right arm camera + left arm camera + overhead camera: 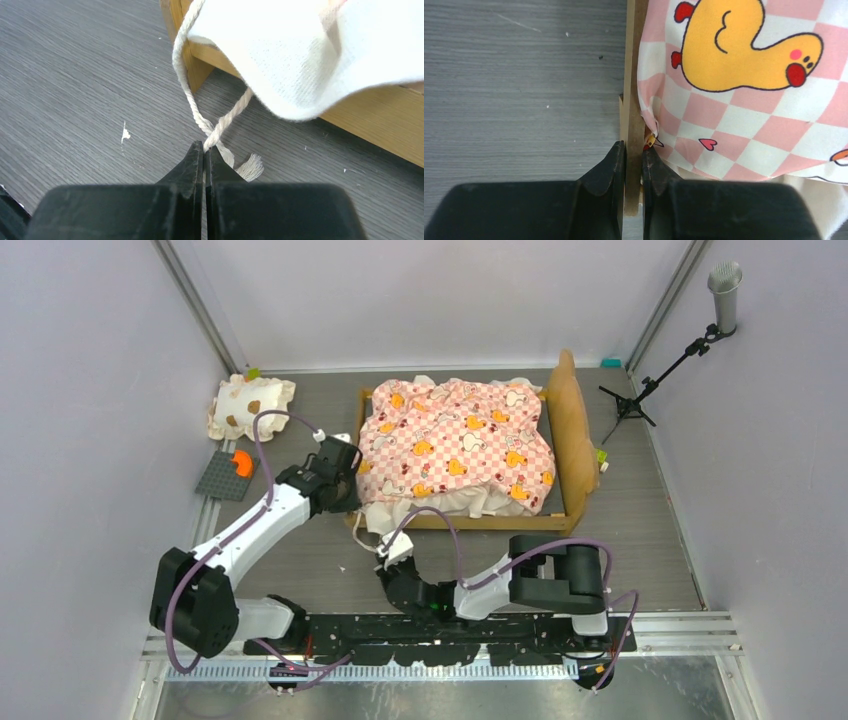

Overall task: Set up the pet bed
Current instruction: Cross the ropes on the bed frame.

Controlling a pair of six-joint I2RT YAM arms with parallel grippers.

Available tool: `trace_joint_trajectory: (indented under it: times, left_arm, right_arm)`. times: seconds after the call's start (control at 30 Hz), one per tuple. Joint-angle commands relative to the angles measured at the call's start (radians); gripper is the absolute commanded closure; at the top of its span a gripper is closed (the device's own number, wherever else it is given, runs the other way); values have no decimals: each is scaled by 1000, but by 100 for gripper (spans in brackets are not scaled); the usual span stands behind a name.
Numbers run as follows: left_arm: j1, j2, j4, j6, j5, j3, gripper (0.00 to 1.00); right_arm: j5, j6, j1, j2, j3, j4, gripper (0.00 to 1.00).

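Note:
The pet bed [573, 455] is a light-wood frame in the middle of the floor, headboard on the right. The pink checkered mattress [455, 445] with orange animals lies on it, its cream ruffle [440, 502] hanging over the near rail. My left gripper [345, 465] is shut on the frame's thin left rail [630, 90], beside the mattress [744, 100]. My right gripper [385, 545] is shut on a cream cord [215, 130] that trails from the cream ruffle [300, 55] at the frame's near left corner [192, 65].
A small cream pillow with brown spots [250, 405] lies at the back left by the wall. A grey plate with an orange piece [230, 472] lies below it. A microphone stand [665, 365] stands at the back right. Walls close in both sides.

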Motion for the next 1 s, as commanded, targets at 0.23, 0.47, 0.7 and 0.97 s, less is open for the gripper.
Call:
trace_joint_trajectory:
  times: [0.23, 0.47, 0.7, 0.97]
  left_arm:
    - [74, 43, 213, -9, -21, 52, 99]
    - [75, -46, 211, -13, -8, 22, 81]
    - [114, -16, 214, 26, -45, 70, 100]
    - [168, 147, 337, 38, -7, 120, 100]
  right_arm:
    - [-65, 136, -26, -95, 61, -321, 99]
    - [-92, 156, -36, -88, 71, -341, 99]
    - [-114, 161, -67, -84, 102, -352, 99]
    - [-210, 151, -171, -85, 157, -387, 99]
